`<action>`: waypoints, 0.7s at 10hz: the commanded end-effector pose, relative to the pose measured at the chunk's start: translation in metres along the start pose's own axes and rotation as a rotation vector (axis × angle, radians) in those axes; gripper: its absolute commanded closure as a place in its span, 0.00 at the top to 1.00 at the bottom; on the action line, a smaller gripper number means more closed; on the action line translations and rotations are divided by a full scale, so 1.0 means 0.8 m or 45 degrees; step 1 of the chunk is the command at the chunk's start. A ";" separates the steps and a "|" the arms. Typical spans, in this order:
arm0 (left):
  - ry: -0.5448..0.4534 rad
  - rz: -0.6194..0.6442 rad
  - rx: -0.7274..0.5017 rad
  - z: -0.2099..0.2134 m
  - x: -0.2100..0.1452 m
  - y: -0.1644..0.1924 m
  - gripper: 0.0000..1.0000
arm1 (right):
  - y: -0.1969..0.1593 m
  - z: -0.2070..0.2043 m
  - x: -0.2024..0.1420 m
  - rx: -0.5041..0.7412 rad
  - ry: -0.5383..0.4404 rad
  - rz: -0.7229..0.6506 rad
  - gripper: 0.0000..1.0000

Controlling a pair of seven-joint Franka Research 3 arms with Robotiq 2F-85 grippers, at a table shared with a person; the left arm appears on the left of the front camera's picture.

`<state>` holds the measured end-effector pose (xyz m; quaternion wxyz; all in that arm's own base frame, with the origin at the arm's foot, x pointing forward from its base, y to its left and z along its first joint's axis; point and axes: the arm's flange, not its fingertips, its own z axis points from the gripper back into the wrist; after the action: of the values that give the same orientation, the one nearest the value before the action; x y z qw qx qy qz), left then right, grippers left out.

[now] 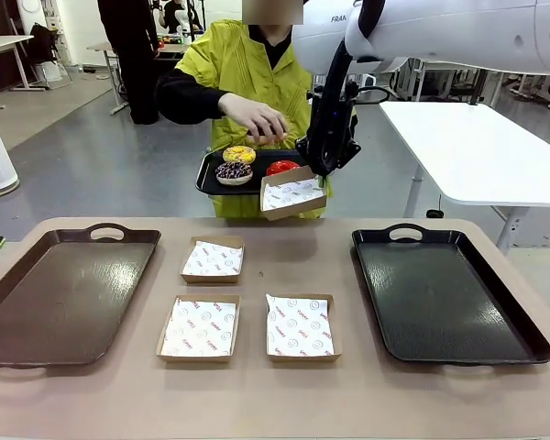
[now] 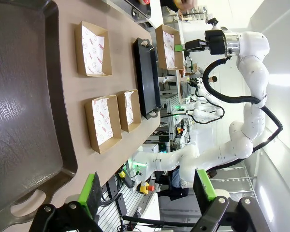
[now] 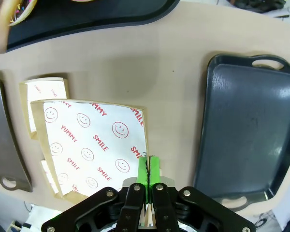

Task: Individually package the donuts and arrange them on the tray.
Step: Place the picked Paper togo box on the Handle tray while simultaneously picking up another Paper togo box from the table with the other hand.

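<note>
A person across the table holds a small black tray (image 1: 211,180) with three donuts: yellow (image 1: 239,153), chocolate with sprinkles (image 1: 234,171) and red (image 1: 281,168). The person's hand (image 1: 255,117) hovers over them. My right gripper (image 1: 317,174) is shut on the edge of a cardboard box (image 1: 293,194) lined with printed paper, held in the air beside that tray. In the right wrist view the right gripper (image 3: 148,166) pinches the box (image 3: 92,142) at its rim. My left gripper (image 2: 147,191) is open above the brown tray (image 2: 29,96), holding nothing.
A brown tray (image 1: 60,293) lies at the table's left, a black tray (image 1: 445,293) at its right. Three paper-lined boxes (image 1: 213,259) (image 1: 200,327) (image 1: 299,326) sit between them. A white table (image 1: 477,147) stands behind at the right.
</note>
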<state>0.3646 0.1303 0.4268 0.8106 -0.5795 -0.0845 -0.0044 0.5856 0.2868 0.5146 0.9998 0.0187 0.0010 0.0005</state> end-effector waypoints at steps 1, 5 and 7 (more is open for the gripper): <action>-0.012 -0.012 -0.015 0.002 0.000 -0.002 1.00 | -0.006 -0.003 -0.007 -0.005 0.000 -0.005 0.00; -0.012 -0.012 -0.015 0.002 0.000 -0.002 1.00 | -0.006 -0.003 -0.007 -0.005 0.000 -0.005 0.00; -0.012 -0.012 -0.015 0.002 0.000 -0.002 1.00 | -0.006 -0.003 -0.007 -0.005 0.000 -0.005 0.00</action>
<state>0.3646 0.1303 0.4268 0.8106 -0.5795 -0.0845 -0.0044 0.5856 0.2868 0.5146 0.9998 0.0187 0.0011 0.0004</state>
